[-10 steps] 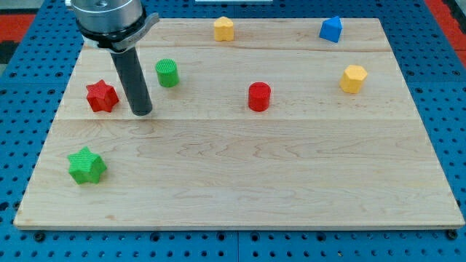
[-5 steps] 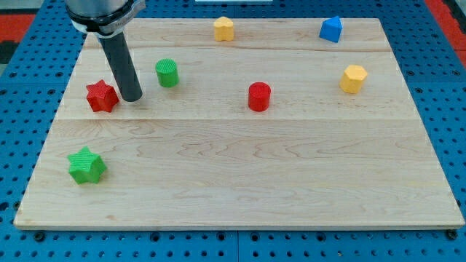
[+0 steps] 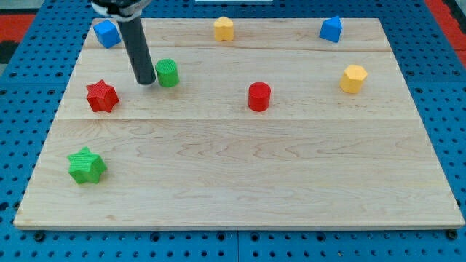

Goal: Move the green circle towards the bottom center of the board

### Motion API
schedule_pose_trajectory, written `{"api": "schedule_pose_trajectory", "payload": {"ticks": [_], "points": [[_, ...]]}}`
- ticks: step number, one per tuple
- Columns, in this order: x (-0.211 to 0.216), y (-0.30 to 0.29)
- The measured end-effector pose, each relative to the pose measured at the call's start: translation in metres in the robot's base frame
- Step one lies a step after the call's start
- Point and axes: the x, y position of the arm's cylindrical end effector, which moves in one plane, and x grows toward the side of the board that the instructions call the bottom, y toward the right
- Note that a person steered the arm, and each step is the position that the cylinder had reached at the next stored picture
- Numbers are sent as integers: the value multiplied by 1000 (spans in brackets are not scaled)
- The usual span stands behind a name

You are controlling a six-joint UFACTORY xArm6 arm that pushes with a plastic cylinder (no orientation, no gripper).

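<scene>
The green circle [image 3: 167,73] stands upright on the wooden board [image 3: 240,175], in the upper left part. My tip [image 3: 145,80] rests on the board right beside the green circle, on its left side, close to or touching it. The dark rod rises from the tip toward the view's top. A red star [image 3: 102,96] lies to the lower left of the tip.
A blue block [image 3: 107,33] sits at the upper left corner, a yellow block [image 3: 223,29] at the top middle, a blue block [image 3: 331,29] at the top right. A yellow block [image 3: 353,78] is at the right, a red circle [image 3: 259,96] mid-board, a green star [image 3: 87,165] at the lower left.
My tip has moved up and then right, from beside the red star to the green circle's left side. The blue block at the upper left has come into view. No block has moved.
</scene>
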Motion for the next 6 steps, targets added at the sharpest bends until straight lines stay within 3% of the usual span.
{"api": "schedule_pose_trajectory", "payload": {"ticks": [1, 2, 3, 4, 5, 6], "points": [[-26, 8], [-22, 69], [25, 71], [42, 70], [50, 33], [89, 48]]}}
